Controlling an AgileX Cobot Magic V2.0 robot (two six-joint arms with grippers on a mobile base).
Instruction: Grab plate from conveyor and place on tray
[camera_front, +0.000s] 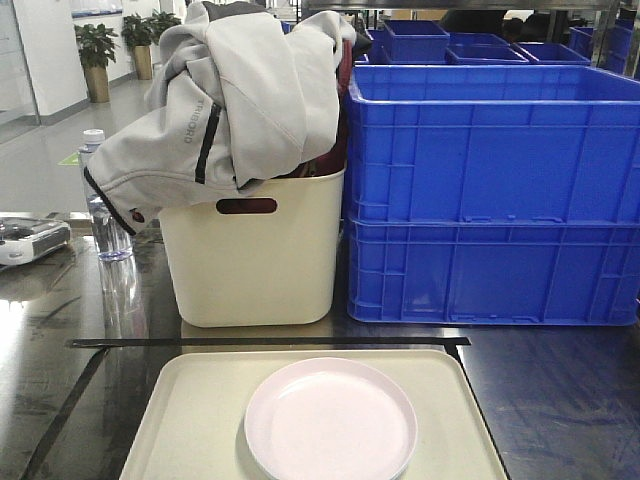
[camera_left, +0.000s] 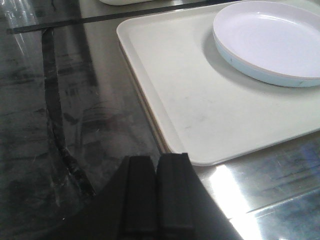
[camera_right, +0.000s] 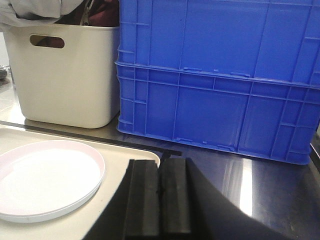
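Observation:
A pale pink round plate (camera_front: 330, 417) lies flat on the cream-beige tray (camera_front: 190, 420), right of the tray's middle. The left wrist view shows the plate (camera_left: 270, 40) at the upper right of the tray (camera_left: 190, 100). My left gripper (camera_left: 157, 159) is shut and empty, hovering just off the tray's near edge. In the right wrist view the plate (camera_right: 45, 180) rests on the tray (camera_right: 125, 160) at the lower left. My right gripper (camera_right: 159, 162) is shut and empty, held level short of the tray's far right corner. The conveyor is out of view.
Behind the tray stand a tall cream bin (camera_front: 255, 255) stuffed with a grey jacket (camera_front: 230, 100) and two stacked blue crates (camera_front: 490, 200). A water bottle (camera_front: 105, 200) stands at the left. Black tape lines (camera_front: 260, 342) cross the shiny dark tabletop.

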